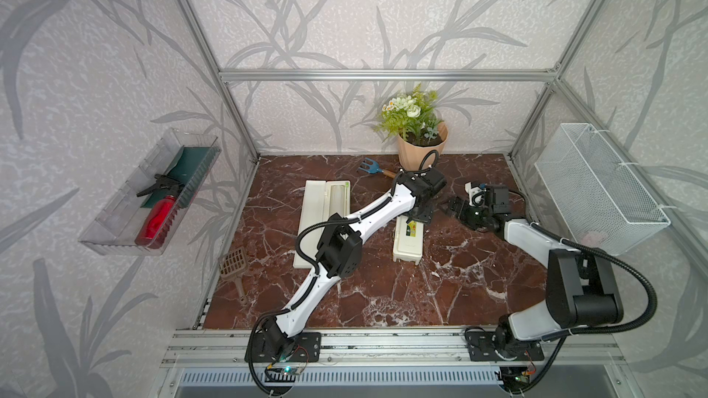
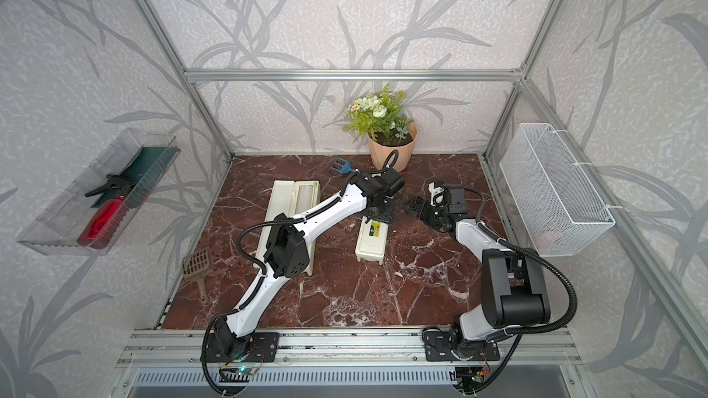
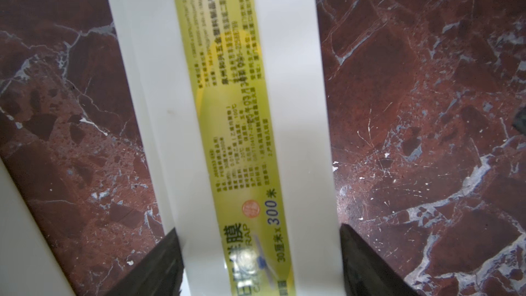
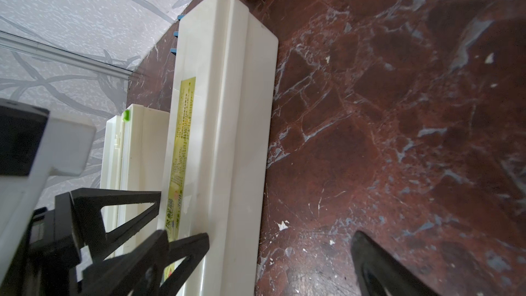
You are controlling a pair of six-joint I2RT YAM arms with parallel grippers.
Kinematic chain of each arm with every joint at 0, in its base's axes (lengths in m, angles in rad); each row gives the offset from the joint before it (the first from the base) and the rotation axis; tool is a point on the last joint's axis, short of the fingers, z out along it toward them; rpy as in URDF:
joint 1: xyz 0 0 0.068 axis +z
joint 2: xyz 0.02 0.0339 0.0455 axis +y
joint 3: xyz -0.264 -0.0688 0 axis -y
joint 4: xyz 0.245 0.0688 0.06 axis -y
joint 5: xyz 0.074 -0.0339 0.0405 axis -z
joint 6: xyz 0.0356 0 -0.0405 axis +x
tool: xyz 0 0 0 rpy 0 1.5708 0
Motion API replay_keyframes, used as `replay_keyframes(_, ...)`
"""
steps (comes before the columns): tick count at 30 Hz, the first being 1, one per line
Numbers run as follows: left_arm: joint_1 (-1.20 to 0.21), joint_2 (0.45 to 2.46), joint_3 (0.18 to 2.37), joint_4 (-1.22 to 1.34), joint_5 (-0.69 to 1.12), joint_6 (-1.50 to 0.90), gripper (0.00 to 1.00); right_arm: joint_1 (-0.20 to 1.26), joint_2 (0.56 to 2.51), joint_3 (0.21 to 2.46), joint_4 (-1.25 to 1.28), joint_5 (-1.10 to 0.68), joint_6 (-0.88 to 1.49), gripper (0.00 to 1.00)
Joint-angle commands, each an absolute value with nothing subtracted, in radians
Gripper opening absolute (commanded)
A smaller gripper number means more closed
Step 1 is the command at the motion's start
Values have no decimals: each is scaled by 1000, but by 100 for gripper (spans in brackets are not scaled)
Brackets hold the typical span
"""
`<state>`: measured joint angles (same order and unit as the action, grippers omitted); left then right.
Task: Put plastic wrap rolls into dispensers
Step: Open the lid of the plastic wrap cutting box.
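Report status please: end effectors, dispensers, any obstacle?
Left end effector straddles closed dispenser, grip unclear. Right end effector open, beside it. Other dispenser open, plastic wrap roll inside. No obstacle seen.

Marble tabletop [image 1: 383,292], open dispenser [image 1: 315,204], closed dispenser [image 1: 408,248], flowerpot [image 1: 417,155], blue rake [image 1: 369,167], perhaps litter scoop [image 1: 232,264].

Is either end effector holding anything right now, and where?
The right end effector holds nothing. The left end effector straddles the closed dispenser around its middle; whether it grips cannot be told.

Glossy cream plastic dispenser [image 3: 296,109] — shiny label [image 3: 227,109], polished marble-look tabletop [image 3: 412,95], white wire-mesh basket [image 1: 597,189]
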<state>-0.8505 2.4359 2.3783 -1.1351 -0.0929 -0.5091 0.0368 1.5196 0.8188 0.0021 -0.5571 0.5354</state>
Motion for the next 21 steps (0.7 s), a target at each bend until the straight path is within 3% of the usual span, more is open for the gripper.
replay_keyframes(1,-848,2464,2388,-1192,-89,-521,72,32,1515,805,10,-578,543,100)
replay_keyframes(7,-813,2398,2353,-1142,0,-490,68,32,1552,802,70,-668,538,95)
replay_keyframes(10,-788,2383,2349,-1120,84,-475,67,32,1583,801,120,-731,545,87)
replay_keyframes(17,-753,2370,2341,-1114,205,-448,66,43,1657,847,194,-819,591,44)
replay_keyframes(21,-739,2366,2325,-1100,264,-449,65,65,1684,881,207,-819,613,34)
